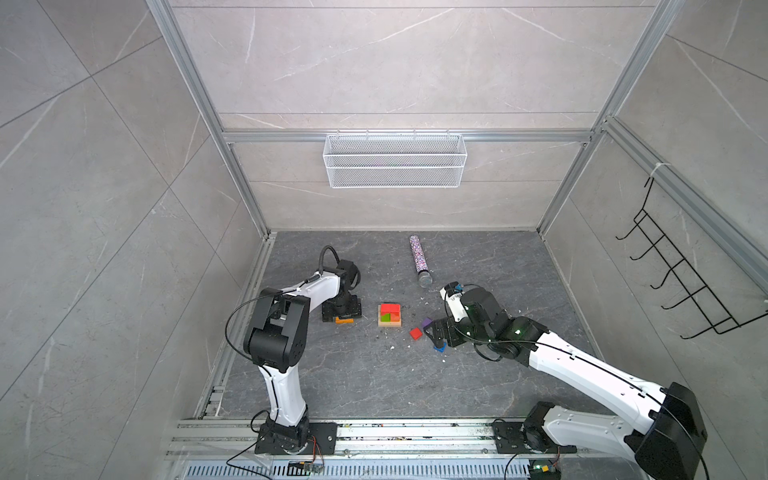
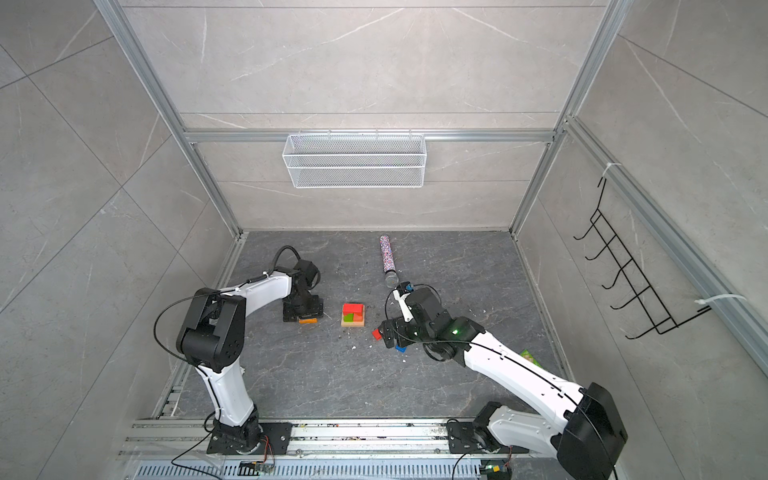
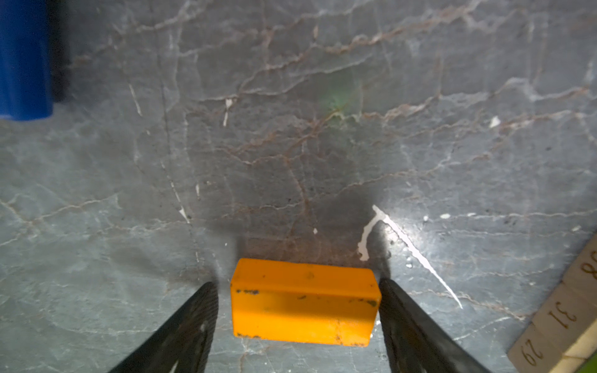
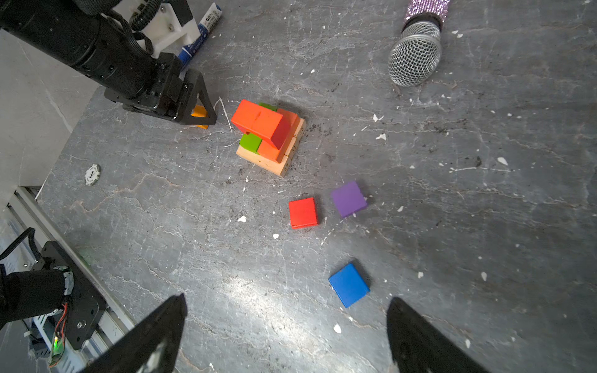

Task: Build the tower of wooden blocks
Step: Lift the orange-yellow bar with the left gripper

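Wood-block tower (image 1: 390, 314) stands near the middle of the dark marbled table (image 1: 374, 382), between the two arms in both top views. Its base is a wide tan slab. Green and orange blocks lie on that, and a red oblong (image 4: 261, 121) lies across the top.

To the left of it, the left gripper (image 3: 298, 284) points down with its fingers either side of an orange block (image 3: 303, 302) that lies flat on the table. One finger meets the block's end and the other stands slightly clear, so the jaws are parted, not pinching.

To the right, the right gripper (image 4: 287, 297) hangs above the table with its jaws spread wide and nothing between them. Three loose cubes lie on the table near it: a red cube (image 4: 302, 213), a purple cube (image 4: 349, 198) just beside that, and a blue cube (image 4: 349, 284) nearest the fingers.

A glitter-handled microphone (image 4: 415, 58) lies farther back, and a blue marker (image 4: 200, 30) lies near the left gripper.
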